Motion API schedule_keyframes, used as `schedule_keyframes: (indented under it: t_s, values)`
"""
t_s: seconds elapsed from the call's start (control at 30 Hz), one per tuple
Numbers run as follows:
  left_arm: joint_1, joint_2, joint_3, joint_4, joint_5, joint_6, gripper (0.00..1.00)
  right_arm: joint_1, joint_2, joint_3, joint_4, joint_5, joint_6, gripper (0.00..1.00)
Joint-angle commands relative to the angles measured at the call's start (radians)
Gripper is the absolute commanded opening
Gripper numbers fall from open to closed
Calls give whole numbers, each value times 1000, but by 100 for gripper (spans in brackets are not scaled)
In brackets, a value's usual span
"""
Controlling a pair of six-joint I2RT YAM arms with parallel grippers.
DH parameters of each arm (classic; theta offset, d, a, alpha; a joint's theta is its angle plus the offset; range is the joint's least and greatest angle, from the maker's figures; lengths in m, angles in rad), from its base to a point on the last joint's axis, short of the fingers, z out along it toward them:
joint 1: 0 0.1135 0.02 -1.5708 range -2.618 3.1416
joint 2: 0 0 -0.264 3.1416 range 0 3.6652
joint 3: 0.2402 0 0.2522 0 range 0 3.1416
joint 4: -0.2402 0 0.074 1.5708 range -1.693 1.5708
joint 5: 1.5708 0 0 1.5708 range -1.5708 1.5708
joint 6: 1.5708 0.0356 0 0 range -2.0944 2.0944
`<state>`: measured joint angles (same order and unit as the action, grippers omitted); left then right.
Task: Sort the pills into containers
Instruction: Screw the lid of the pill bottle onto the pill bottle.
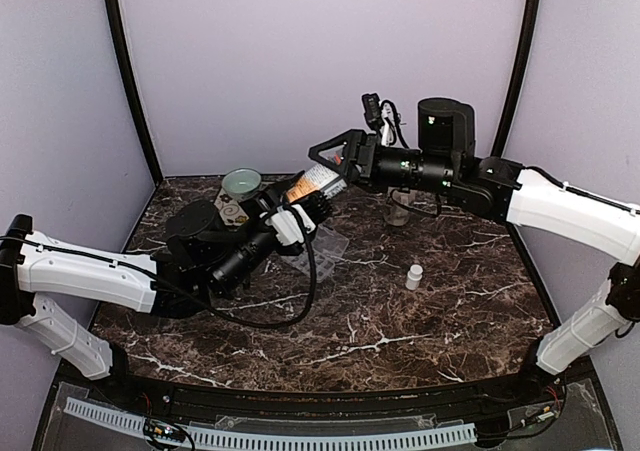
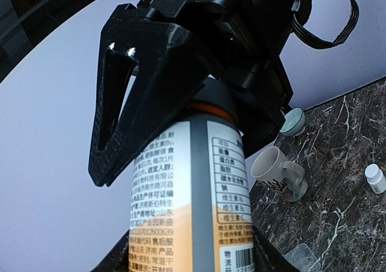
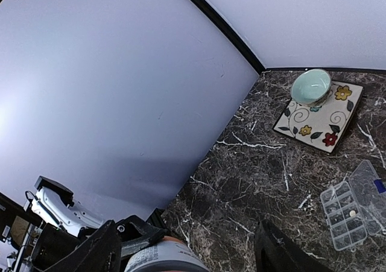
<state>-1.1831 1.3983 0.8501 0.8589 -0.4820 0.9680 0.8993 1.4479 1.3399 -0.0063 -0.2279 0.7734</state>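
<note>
Left gripper point(image 1: 300, 203): clenched on the lower body of the pill bottle point(image 1: 318, 181). It holds the bottle raised off the table point(image 1: 440, 321) and tilted, with the top pointing up and toward the right arm. The bottle is orange with a printed white label.

Right gripper point(image 1: 328, 163): positioned at the top end of the bottle, with one black finger on each side of the cap. In the right wrist view, one finger point(image 3: 90, 254) lies close against the cap. The other finger point(image 3: 283, 251) stands clear of it with table showing between. The jaws therefore appear released rather than clamped, although the contact on the near side is cut off at the frame edge and cannot be confirmed.

Organizer point(image 1: 328, 249): a clear plastic box lying flat on the table, just beyond the left gripper and below the raised bottle. Neither gripper touches it. In the right wrist view its hinged lid is folded open beside two rows of cells point(image 3: 344, 215). One cell holds a small pale object; it is too small to identify.

Other items:
- A pale green bowl point(image 1: 241, 183) stands on a flowered square plate point(image 1: 228, 211) at the far left of the table.
- A mug point(image 1: 400, 209) stands below the right arm.
- A small white bottle point(image 1: 413, 276) stands upright, right of the organizer and well apart from it.
</note>
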Motion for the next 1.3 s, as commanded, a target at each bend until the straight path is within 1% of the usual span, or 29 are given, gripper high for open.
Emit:
schedule_keyframes:
  t_s: [0.0, 0.13, 0.23, 0.37, 0.47, 0.67, 0.73, 0.83, 1.0, 1.17, 1.27]
  values:
    - [-2, -56, 35, 41, 50, -42, 0, 0, -52, -25, -3, 53, -28, 77]
    - [21, -65, 53, -23, 54, -107, 0, 1, -92, -46, -1, 67, -40, 78]
    - [58, -85, 73, -102, 88, -200, 0, 1, -128, -71, -3, 75, -50, 79]
    - [123, -124, 108, -239, 202, -342, 0, 2, -161, -92, -11, 82, -73, 80]
    - [164, -142, 135, -336, 305, -423, 0, 2, -177, -104, -11, 85, -94, 81]
    - [197, -138, 194, -473, 429, -503, 0, 3, -196, -110, -15, 87, -127, 82]
    - [219, -137, 218, -514, 484, -552, 0, 3, -202, -111, -24, 88, -140, 82]
    - [284, -131, 271, -586, 646, -671, 0, 4, -224, -120, -34, 105, -170, 82]
    - [384, -100, 357, -663, 881, -826, 0, 4, -264, -146, -31, 118, -231, 83]
    - [490, -16, 467, -745, 1183, -984, 0, 4, -298, -170, 0, 86, -282, 83]
    - [535, 46, 524, -766, 1385, -1082, 0, 4, -311, -175, 13, 71, -306, 83]
